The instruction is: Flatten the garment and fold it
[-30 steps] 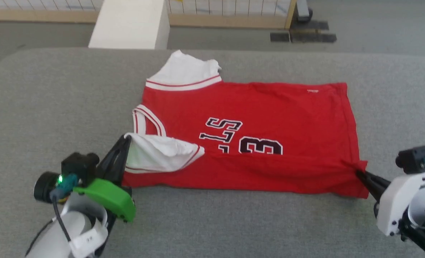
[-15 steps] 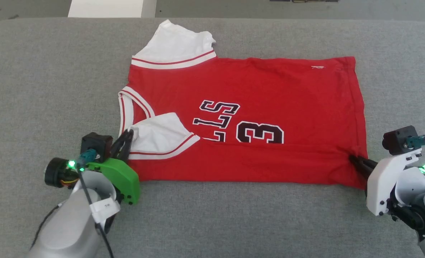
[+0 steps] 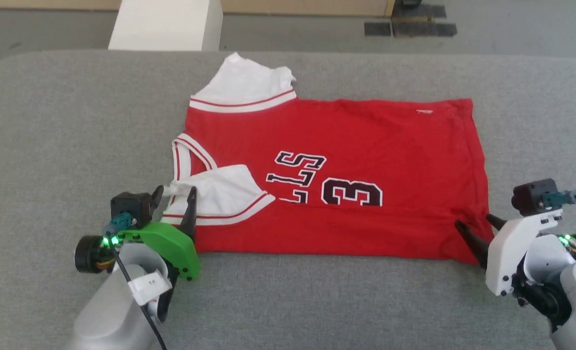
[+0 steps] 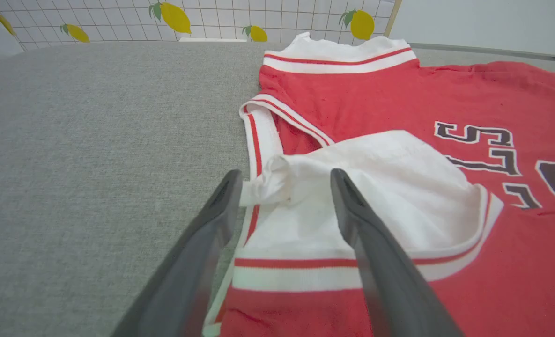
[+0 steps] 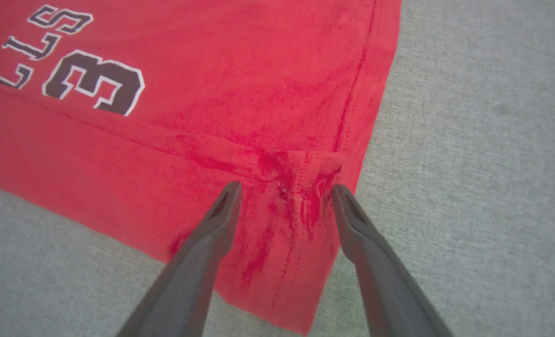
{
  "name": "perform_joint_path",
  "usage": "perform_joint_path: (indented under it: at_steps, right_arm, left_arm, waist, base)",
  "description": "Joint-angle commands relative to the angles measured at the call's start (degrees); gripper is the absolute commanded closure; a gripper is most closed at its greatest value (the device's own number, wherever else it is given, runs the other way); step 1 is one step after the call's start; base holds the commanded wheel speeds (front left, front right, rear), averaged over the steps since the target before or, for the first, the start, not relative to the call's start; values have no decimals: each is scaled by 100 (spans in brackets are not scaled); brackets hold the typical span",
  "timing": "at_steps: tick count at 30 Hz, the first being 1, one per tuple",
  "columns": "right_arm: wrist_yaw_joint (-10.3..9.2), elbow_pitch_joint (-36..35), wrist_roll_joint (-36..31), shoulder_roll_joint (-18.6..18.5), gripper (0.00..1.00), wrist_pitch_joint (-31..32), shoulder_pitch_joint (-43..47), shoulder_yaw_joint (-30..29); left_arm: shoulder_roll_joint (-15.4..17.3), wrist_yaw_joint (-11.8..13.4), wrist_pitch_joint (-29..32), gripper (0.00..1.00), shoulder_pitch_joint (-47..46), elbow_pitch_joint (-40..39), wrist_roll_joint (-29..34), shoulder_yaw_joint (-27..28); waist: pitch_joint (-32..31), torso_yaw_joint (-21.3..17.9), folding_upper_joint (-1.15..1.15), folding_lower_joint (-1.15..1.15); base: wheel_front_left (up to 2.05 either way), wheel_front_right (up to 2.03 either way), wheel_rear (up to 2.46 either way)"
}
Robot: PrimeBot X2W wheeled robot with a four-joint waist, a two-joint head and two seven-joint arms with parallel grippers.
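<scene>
The garment (image 3: 346, 146), a red jersey with white sleeves and a black number 3, lies spread on the grey table (image 3: 49, 136), its near long edge folded over onto the lettering. My left gripper (image 3: 174, 199) stands open at the folded-in white sleeve (image 3: 219, 194). In the left wrist view, the left gripper (image 4: 285, 180) has a bunched tip of the sleeve (image 4: 277, 180) lying loose between its fingers. My right gripper (image 3: 473, 222) is open over the garment's near right corner. In the right wrist view, the right gripper (image 5: 286, 189) straddles a pinched crease in the red cloth (image 5: 300, 187).
A white block (image 3: 166, 24) stands on the floor beyond the table's far edge, with dark mats (image 3: 409, 26) to its right. A tiled fence with lemon prints (image 4: 174, 16) runs behind the table. Bare grey tabletop surrounds the garment on all sides.
Both grippers have opened and let go of the garment, which now rests on the table. The head camera has shifted between frames.
</scene>
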Motion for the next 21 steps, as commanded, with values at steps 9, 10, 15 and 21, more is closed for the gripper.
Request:
perform_joint_path:
  at_steps: [9, 10, 15, 21]
  right_arm:
    - [-9, -665, -897, 795, 0, 597, 760, -1032]
    - [-9, -969, -1252, 1181, 0, 899, 987, -1429]
    - [-9, -1485, -1604, 1642, 0, 1318, 1223, -1717]
    - [-9, -1901, -1776, 1842, 0, 1677, 1346, -1815]
  left_arm:
    - [-115, 398, -127, 0, 846, -783, -159, 306]
    - [26, 662, 67, 0, 1048, -1080, -52, 258]
    - [335, 1153, 862, 0, 1180, -1481, 233, 43]
    - [666, 1709, 1995, 0, 1267, -1913, 415, -115]
  waist:
    - [-492, 23, 0, 0]
    - [-487, 15, 0, 0]
    - [-375, -39, 0, 0]
    - [-171, -130, 0, 0]
  base:
    - [0, 0, 0]
    - [0, 0, 0]
    - [0, 0, 0]
    - [0, 0, 0]
